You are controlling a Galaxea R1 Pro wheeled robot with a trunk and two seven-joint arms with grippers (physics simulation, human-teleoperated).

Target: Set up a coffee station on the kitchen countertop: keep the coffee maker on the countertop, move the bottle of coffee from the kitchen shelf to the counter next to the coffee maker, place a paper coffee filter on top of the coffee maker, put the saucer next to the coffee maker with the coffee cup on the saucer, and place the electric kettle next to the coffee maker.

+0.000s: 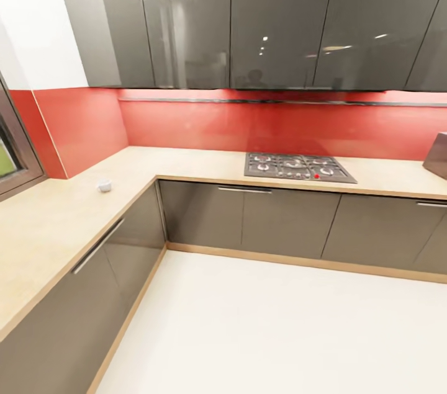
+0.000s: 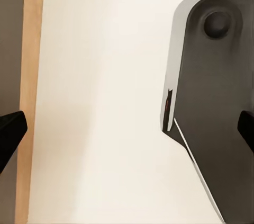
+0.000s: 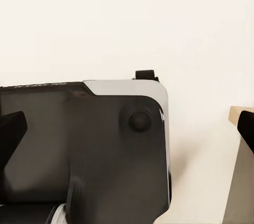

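A: Status of end effectors?
B: Left end effector [image 2: 127, 131] and right end effector [image 3: 127, 128] stood apart, empty.
A: Task items?
B: Tabletop [image 1: 49, 220] held one small white object [image 1: 104, 185], identity unclear; judged nothing placed yet.

Head view facing countertop [image 1: 56, 226] corner, wrist views facing floor [image 2: 106, 102]

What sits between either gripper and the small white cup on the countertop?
Nothing visible stands on the countertop near the white cup. The left gripper and right gripper both hang open over the floor by the robot's base, so the full path between can't be traced.
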